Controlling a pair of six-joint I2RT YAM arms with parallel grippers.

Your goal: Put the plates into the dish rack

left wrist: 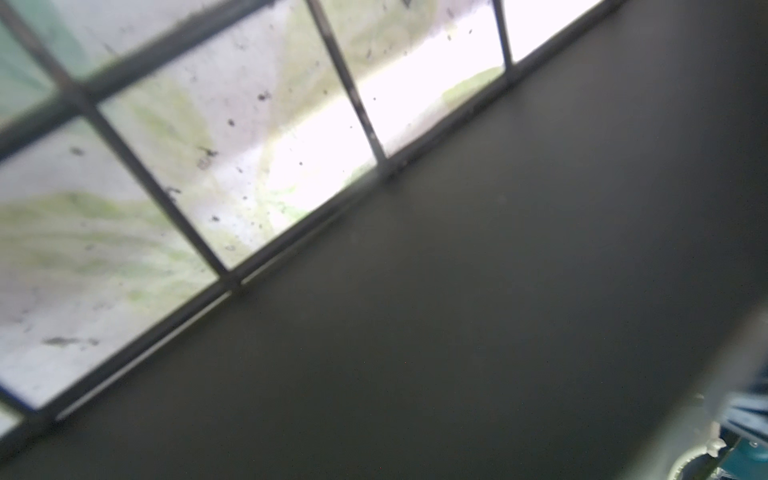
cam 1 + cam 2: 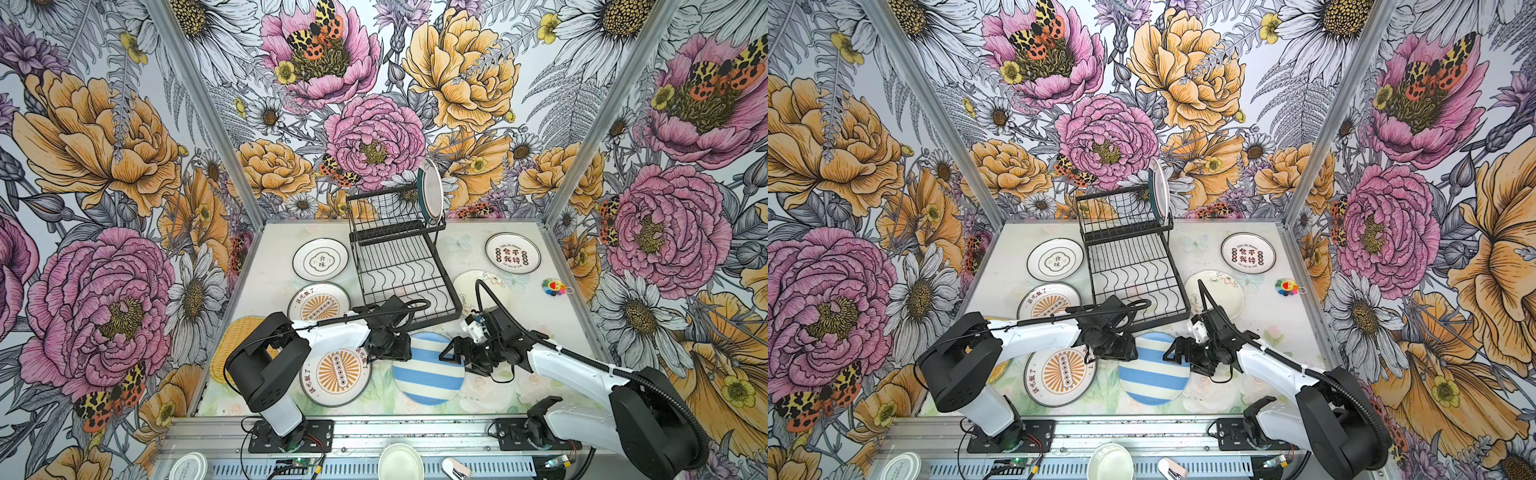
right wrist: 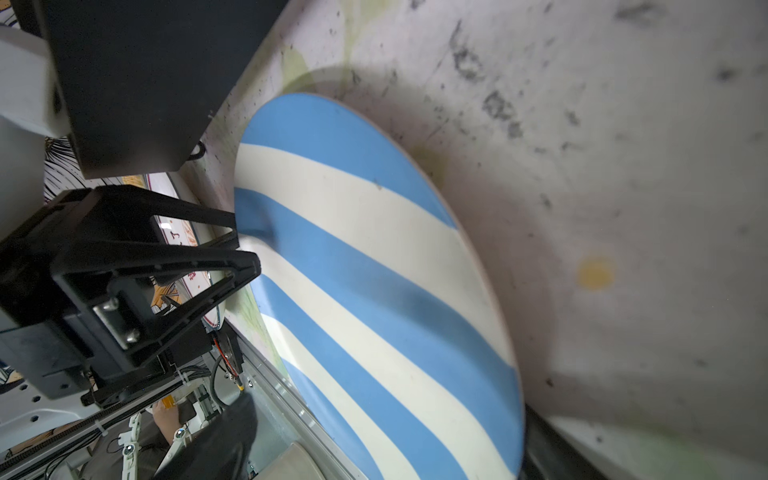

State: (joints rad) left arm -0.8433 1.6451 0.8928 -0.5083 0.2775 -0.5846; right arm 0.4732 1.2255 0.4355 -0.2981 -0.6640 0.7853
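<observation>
We are seeing the blue-white striped plate (image 2: 428,370) lying on the surface (image 2: 457,245), just near of the dish rack (image 2: 399,266). Our right hand (image 2: 451,353) is standing wide open at its right rim. Our left hand (image 3: 247,245) is meeting its left rim, grip unclear. A teal-rimmed plate (image 2: 432,193) is standing upright in the rack's far upper tier.
</observation>
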